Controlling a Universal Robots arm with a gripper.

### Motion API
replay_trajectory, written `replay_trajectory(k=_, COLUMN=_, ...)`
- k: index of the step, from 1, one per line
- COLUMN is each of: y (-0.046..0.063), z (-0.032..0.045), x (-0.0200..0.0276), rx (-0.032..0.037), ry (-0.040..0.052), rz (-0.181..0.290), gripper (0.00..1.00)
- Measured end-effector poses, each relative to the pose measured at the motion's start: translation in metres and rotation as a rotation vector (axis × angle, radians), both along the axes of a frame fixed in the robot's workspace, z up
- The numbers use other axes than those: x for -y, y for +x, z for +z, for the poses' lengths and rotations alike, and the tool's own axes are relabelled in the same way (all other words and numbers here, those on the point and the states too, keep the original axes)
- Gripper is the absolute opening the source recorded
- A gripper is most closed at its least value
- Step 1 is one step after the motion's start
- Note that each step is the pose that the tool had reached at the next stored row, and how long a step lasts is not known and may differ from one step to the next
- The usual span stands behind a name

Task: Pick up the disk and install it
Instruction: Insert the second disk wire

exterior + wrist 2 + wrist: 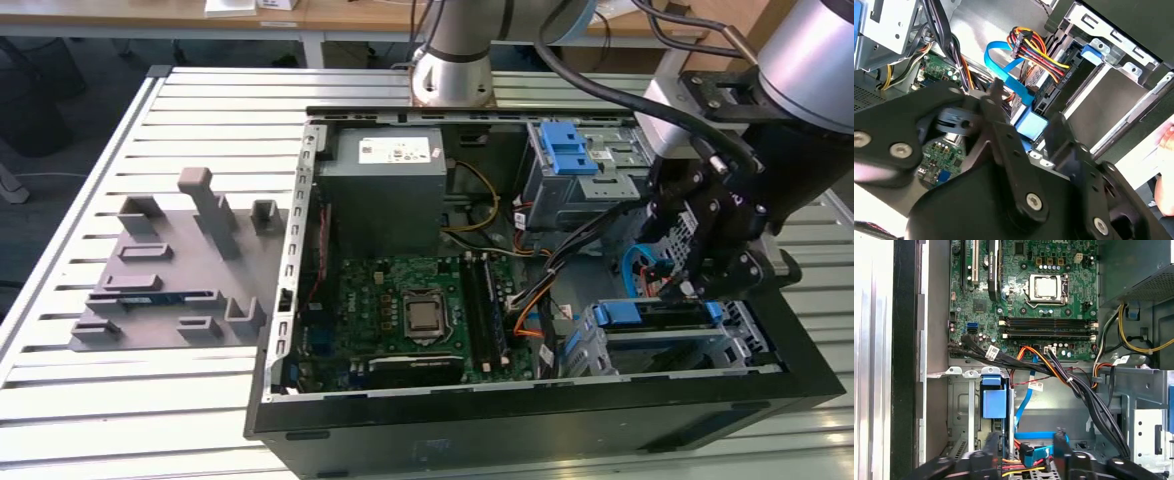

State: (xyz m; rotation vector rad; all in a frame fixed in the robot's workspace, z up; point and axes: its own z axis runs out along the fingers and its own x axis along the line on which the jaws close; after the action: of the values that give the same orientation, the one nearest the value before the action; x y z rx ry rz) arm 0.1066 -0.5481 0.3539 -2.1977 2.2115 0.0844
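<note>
Arms: one robot arm (801, 70) is reaching down from the exterior view's right into the open case.
Grippers: one black gripper (697, 285) is hanging inside the case, just above the drive bay at the corner on the exterior view's right.
Claw: its two fingers (1061, 440) are standing apart, moderately wide, and are clamping nothing that I can make out; a blue cable plug (1035, 452) and coloured wires are lying in the gap between them.
Cases: one black computer case (534, 420) is lying on its side, lid off, on the slatted metal table (80, 400).
Disks: one disk (654, 315) is sitting in the bay below the gripper, near the case wall closest to the exterior camera.
Disk's look: it is showing as a flat slab edged by blue plastic rails; its label is not showing.
Cages: one silver cage with a blue latch (570, 152) is sitting further back in the case, beside the grey metal box (387, 180).
Boards: one green motherboard (400, 310) is lying on the case floor, with one square processor socket (1046, 287) in its middle.
Cables: a flat blue cable (1004, 70) and a bundle of red, yellow and black wires (1039, 55) are running to the bay end by the fingers.
Fixtures: one grey moulded fixture (167, 275) is resting on the table, right beside the case on the exterior view's left.
</note>
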Motion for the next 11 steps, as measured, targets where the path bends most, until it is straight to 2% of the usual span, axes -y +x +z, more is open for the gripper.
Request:
replay_trajectory(k=3, y=0.0000, z=0.0002, x=0.0000, rx=0.0000, ry=-0.0001, rz=0.000, gripper=0.64)
replay_trajectory(k=4, y=0.0000, z=0.0002, x=0.0000, rx=0.0000, ry=-0.0001, rz=0.000, gripper=0.70)
replay_trajectory(k=7, y=0.0000, z=0.0002, x=0.0000, rx=0.0000, ry=0.0000, rz=0.000, gripper=0.70)
replay_trajectory(k=9, y=0.0000, z=0.0002, x=0.0000, rx=0.0000, ry=0.0000, rz=0.000, gripper=0.69)
replay_trajectory(k=11, y=0.0000, z=0.0002, x=0.0000, rx=0.0000, ry=0.0000, rz=0.000, gripper=0.56)
